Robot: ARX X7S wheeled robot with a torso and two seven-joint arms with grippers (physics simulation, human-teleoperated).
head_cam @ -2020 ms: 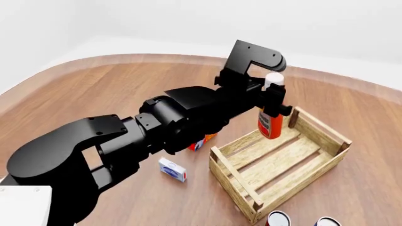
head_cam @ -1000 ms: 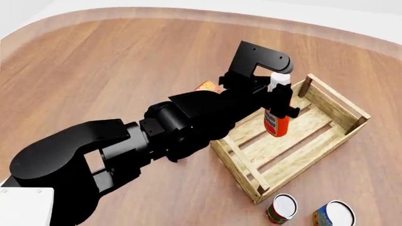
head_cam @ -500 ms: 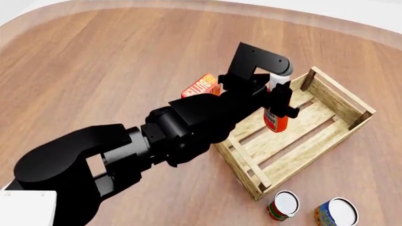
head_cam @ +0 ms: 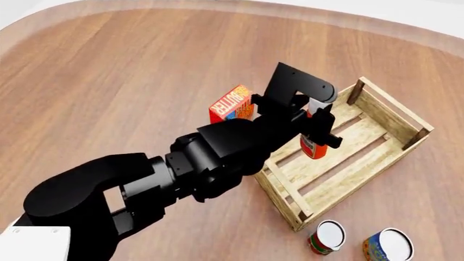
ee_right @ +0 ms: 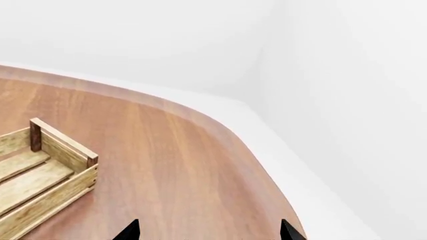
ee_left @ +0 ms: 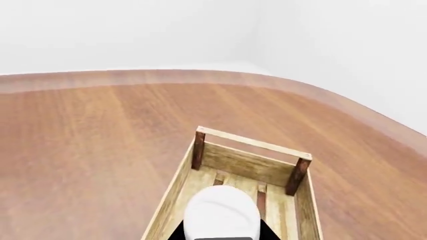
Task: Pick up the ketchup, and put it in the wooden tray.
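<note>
Left gripper (head_cam: 316, 126) is clamped on the orange-red plastic ketchup bottle (head_cam: 313, 145), held upright over the light-wood slatted tray (head_cam: 377, 163), apparently just above its floor, so only lowering and release remain.

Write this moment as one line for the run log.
left gripper: shut on ketchup | ketchup: upright, over wooden tray, not released | right gripper: open, holds nothing
</note>
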